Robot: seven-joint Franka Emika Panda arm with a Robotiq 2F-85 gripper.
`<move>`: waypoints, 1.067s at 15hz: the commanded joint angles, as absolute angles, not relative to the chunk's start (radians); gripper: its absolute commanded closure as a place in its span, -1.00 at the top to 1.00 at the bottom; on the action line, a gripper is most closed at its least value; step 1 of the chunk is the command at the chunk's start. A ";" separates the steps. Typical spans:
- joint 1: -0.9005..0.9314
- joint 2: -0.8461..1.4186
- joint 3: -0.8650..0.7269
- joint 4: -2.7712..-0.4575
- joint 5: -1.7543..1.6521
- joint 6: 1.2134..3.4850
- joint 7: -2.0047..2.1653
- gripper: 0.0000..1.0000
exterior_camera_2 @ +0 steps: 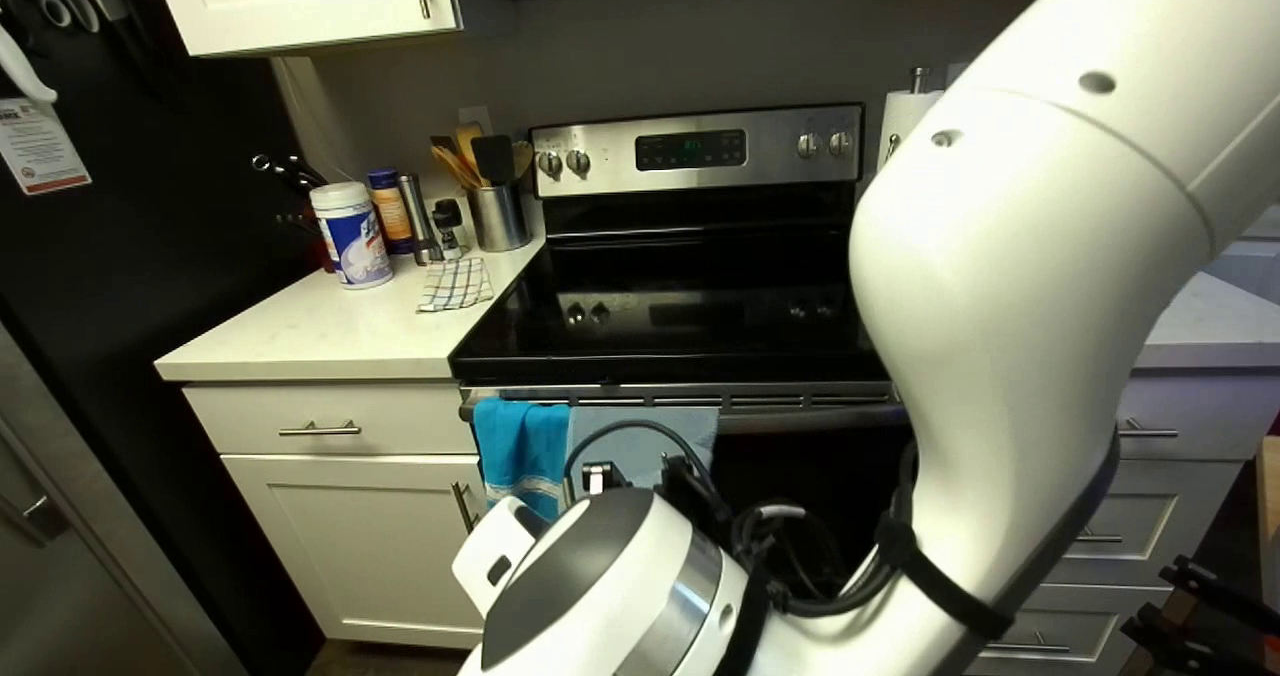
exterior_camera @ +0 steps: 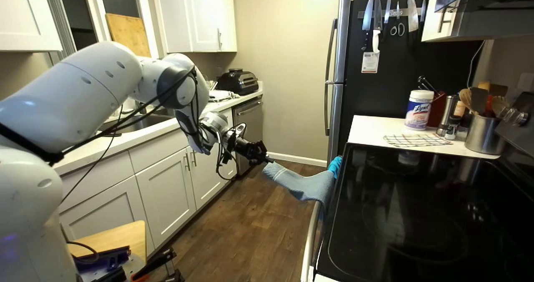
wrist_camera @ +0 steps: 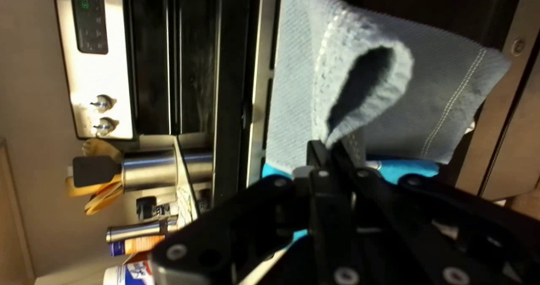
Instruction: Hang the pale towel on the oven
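Out in front of the oven [exterior_camera: 396,236], my gripper [wrist_camera: 328,146] is closed tight on a bunched part of the pale towel [exterior_camera: 306,186]; from my grip the cloth stretches to the oven's handle [exterior_camera_2: 810,417], covers part of it and hangs below, just beside the bright blue towel [exterior_camera_2: 520,444].
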State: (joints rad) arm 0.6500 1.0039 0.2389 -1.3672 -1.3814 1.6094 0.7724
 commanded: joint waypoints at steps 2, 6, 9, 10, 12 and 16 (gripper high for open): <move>0.686 1.102 0.216 -1.276 -1.306 1.564 0.819 -0.98; 0.692 1.206 0.186 -1.167 -1.290 1.586 0.810 -0.98; 0.700 1.297 0.153 -1.072 -1.300 1.600 0.811 -0.98; 0.705 1.324 0.144 -1.042 -1.300 1.598 0.807 -0.98; 0.713 1.370 0.130 -0.990 -1.297 1.601 0.800 -0.98; 0.734 1.451 0.111 -0.883 -1.287 1.608 0.784 -0.98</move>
State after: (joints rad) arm 0.7052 1.3919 0.1398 -0.9772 -1.3208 1.5998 0.8097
